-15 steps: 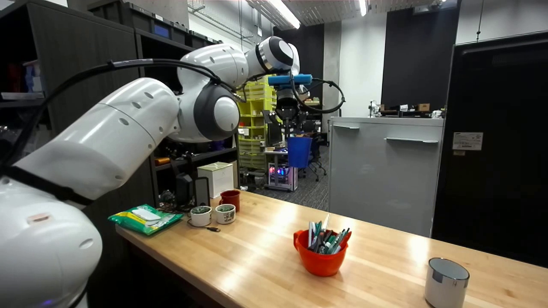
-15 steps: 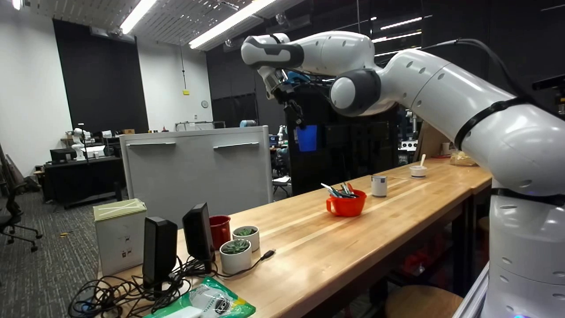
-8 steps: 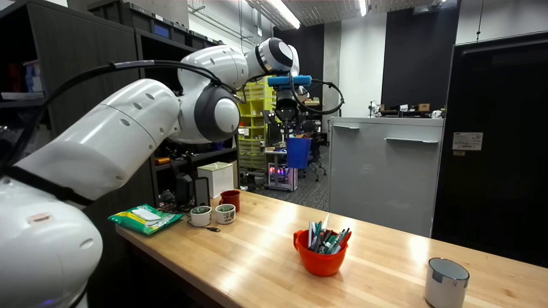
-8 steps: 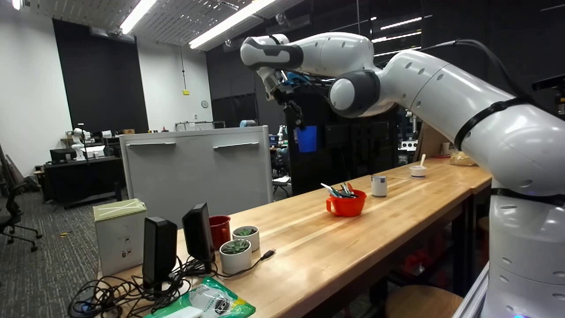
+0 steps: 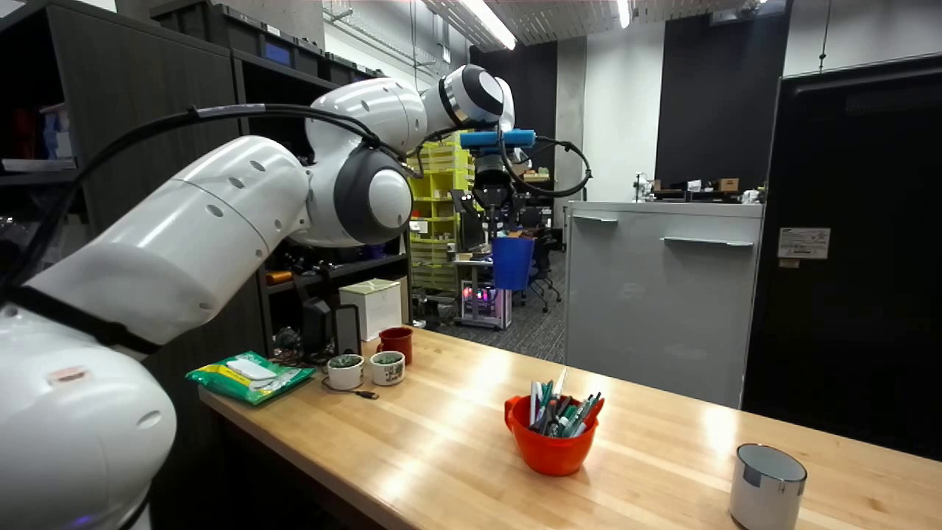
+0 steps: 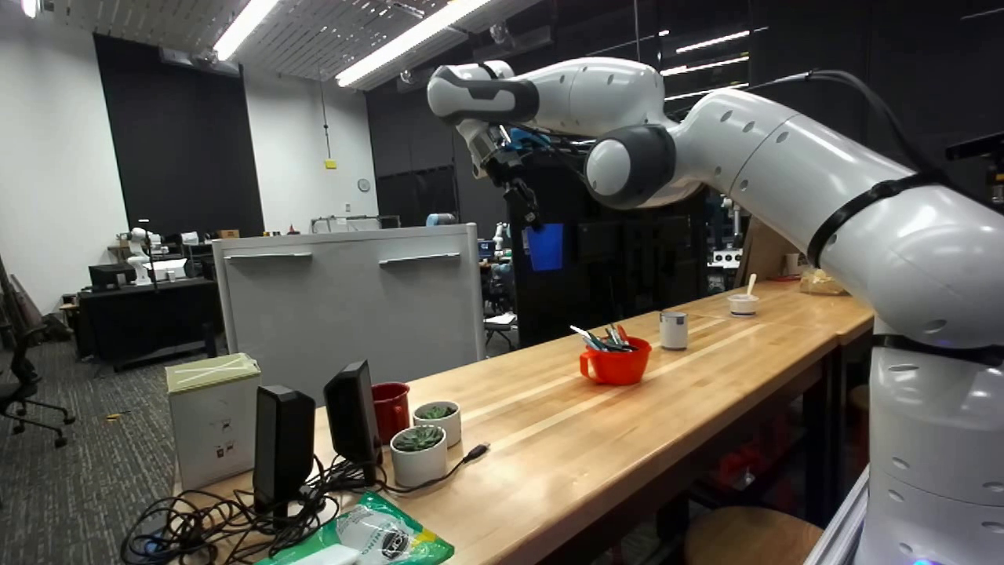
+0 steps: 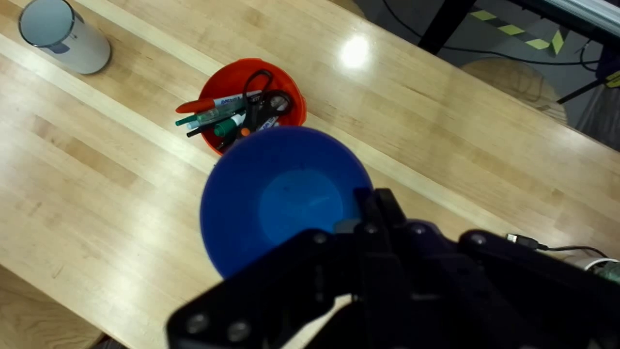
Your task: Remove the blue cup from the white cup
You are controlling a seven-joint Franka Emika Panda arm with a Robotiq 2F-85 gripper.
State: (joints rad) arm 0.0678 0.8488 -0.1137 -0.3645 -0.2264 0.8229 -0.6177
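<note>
The blue cup (image 5: 513, 263) hangs upright in the air, high above the table, and also shows in an exterior view (image 6: 545, 247). My gripper (image 7: 374, 196) is shut on the blue cup's rim, with one finger inside and one outside. In the wrist view I look into the blue cup (image 7: 252, 189) and its inside looks empty. The white cup (image 5: 765, 497) stands upright on the table, apart from the blue cup. It also shows in an exterior view (image 6: 673, 333) and at the upper left of the wrist view (image 7: 87, 48). Its open top shows a grey inside.
A red bowl (image 5: 552, 450) of pens and scissors stands on the wooden table (image 6: 533, 439) between the white cup and two potted plants (image 6: 420, 463). A red mug (image 6: 391, 408), black speakers (image 6: 282, 439), cables, a white box (image 6: 216, 424) and a green bag (image 5: 250, 377) sit at one end.
Compared with a second ago, the arm and the blue cup are very slightly lower. Since half a second ago nothing has visibly moved. My gripper has stayed shut on the blue cup.
</note>
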